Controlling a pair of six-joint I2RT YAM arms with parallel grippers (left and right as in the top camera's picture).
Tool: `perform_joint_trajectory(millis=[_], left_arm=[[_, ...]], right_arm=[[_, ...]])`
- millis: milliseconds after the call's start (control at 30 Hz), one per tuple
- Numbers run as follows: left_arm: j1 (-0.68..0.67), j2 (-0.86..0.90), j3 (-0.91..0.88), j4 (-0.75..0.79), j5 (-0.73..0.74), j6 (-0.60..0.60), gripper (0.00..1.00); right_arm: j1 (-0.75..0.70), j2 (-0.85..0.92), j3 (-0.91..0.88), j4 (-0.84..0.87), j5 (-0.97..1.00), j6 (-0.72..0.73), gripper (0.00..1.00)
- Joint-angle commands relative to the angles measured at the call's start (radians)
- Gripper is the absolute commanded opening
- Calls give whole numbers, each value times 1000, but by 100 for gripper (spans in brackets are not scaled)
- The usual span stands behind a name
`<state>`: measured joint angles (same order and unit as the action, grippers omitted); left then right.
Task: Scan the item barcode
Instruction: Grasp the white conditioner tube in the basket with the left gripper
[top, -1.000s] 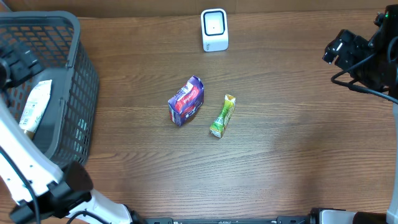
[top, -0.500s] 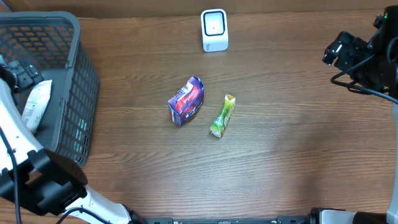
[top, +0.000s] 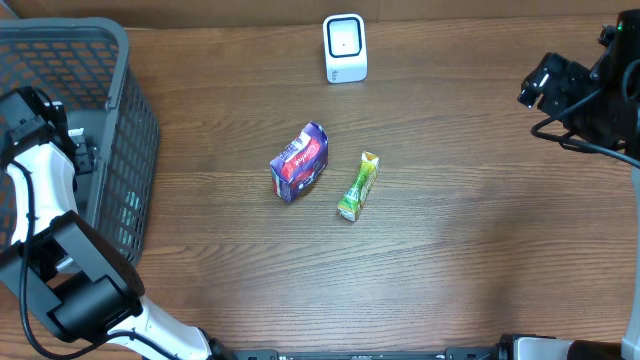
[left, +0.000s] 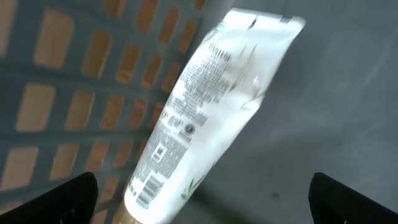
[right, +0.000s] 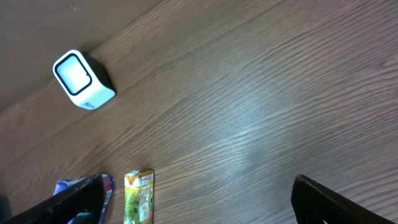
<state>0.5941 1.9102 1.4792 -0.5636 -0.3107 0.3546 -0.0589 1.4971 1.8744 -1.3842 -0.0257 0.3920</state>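
White tube with visible barcode

Grey mesh basket on wooden table

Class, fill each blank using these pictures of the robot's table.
The white tube lies inside the gray ____.
On the table, the purple box lies left of the ____ packet.
The left gripper and the right gripper both stand ____.
Missing words: basket, green, open.
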Motion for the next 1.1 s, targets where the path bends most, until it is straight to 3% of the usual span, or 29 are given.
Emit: perform_joint_trajectory(millis=[0,367,633,733,767,833,867,1000,1067], left_arm=[[9,43,-39,26,-80,35,100],[18,150,-39,104,-89,35,100],[42,209,-39,121,-89,34,93],[42,224,-39,119,-84,14,72],[40,224,-39,118,-70,4,52],[38,224,-39,118,2,-1,26],[37,224,-39,113,37,-14,19],[31,224,-39,74,129,-97,13],[23,224,-39,44,206,-138,4]], right_arm=[[-2,0,-5,-8,6,-8,96],[-2,0,-5,-29,5,-6,96],[-2,0,-5,-36,5,-3,96],[-2,0,-5,-40,6,-3,96],[-2,0,-5,-41,6,-3,96],[-2,0,-5,-44,6,-3,96],[-2,0,-5,-45,6,-3,96],[-2,0,-5,-47,6,-3,96],[-2,0,-5,-47,6,-3,96]])
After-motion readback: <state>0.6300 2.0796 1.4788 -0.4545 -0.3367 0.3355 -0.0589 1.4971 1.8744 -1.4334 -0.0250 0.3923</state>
